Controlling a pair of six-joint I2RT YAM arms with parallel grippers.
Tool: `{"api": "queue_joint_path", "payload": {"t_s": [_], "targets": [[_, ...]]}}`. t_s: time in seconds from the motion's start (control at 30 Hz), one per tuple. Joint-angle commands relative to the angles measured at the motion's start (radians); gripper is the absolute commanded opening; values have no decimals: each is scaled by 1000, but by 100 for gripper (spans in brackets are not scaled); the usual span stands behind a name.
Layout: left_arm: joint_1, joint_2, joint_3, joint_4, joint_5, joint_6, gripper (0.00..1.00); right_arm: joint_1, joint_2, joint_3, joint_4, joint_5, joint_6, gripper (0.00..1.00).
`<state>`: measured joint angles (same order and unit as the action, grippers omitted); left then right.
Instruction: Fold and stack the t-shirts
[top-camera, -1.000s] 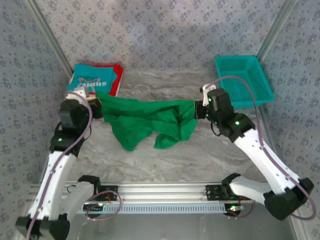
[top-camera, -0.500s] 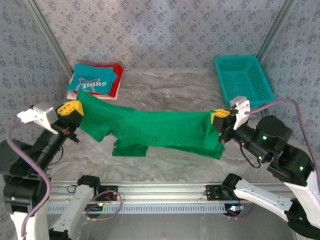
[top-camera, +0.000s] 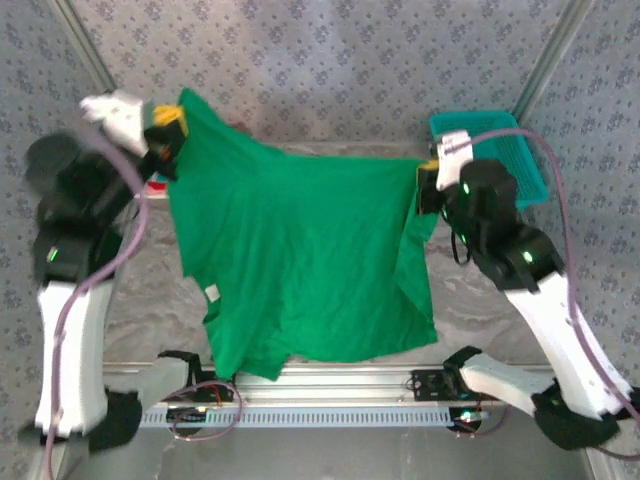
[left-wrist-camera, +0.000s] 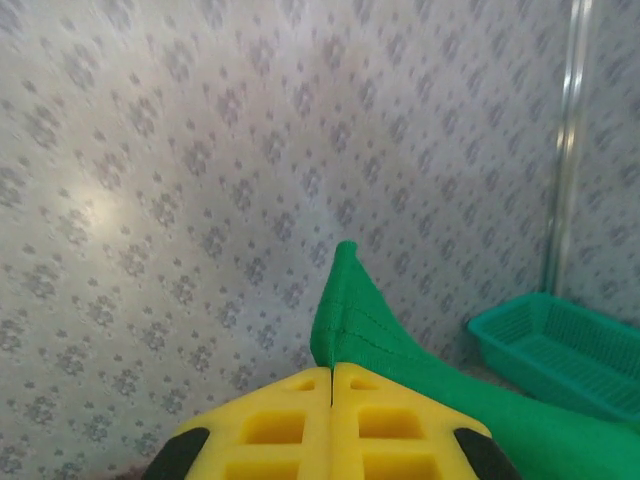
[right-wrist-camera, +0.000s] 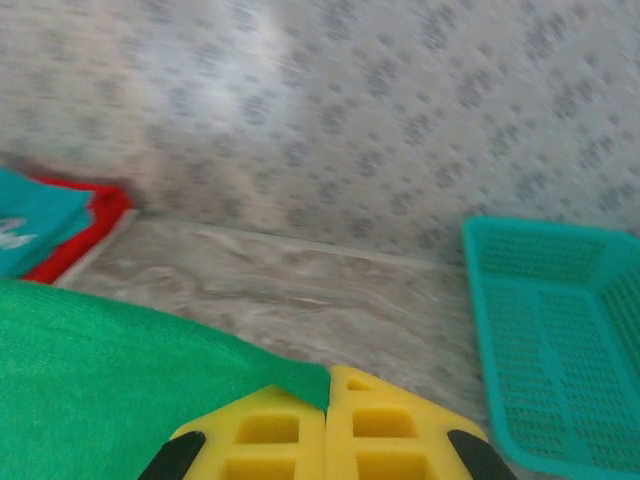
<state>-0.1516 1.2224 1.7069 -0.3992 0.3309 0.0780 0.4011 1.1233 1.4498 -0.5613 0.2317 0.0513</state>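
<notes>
Left gripper and right gripper each pinched tight on the green t-shirt, which hung spread toward the table's near edge.

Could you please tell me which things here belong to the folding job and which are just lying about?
Job: green t-shirt, gripped by left gripper and right gripper; folded teal shirt; red shirt beneath it.
Lying about: teal basket.

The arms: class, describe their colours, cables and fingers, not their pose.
The left arm and right arm have white links, black joints with small green lights, and a looping lilac cable each. The left gripper and right gripper have yellow fingers with square recesses.
</notes>
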Motion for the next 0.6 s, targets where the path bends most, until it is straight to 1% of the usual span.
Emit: {"api": "queue_joint_path", "payload": {"t_s": [0.0,0.03,0.07,0.1,0.13,0.17,0.2,0.23,0.27,0.3,0.37,0.4,0.43,0.5,0.57], "targets": [[6,188,-3,123,16,93,0,-132,139,-57,193,-110,53,0],[7,256,-2,156,1,112,2,-167,201,-66,259,-129,49,0],[15,324,11,182,-3,128,18,-198,272,-53,305,-171,51,14],[23,385,30,195,-4,136,28,-224,335,-26,328,-212,56,26],[31,459,75,198,-24,136,51,-245,421,28,326,-250,61,48],[36,531,136,186,-74,113,82,-265,505,108,283,-275,77,69],[42,581,201,150,-95,85,99,-276,577,188,228,-290,82,82],[47,623,286,89,-75,62,100,-281,636,268,163,-296,87,87],[45,623,307,76,-43,44,100,-281,661,311,142,-295,88,89],[35,591,264,118,-46,26,100,-275,656,307,153,-297,80,89],[3,434,-6,344,-101,-4,100,-255,592,239,192,-277,78,92],[-9,365,-115,413,-135,-35,100,-247,562,215,177,-269,85,93],[-18,295,-212,434,-147,-73,100,-241,526,191,144,-266,101,93],[-57,195,-336,378,-175,-109,100,-229,451,120,89,-266,138,92],[-116,99,-499,355,-182,-158,100,-193,357,0,64,-234,168,90]]}}
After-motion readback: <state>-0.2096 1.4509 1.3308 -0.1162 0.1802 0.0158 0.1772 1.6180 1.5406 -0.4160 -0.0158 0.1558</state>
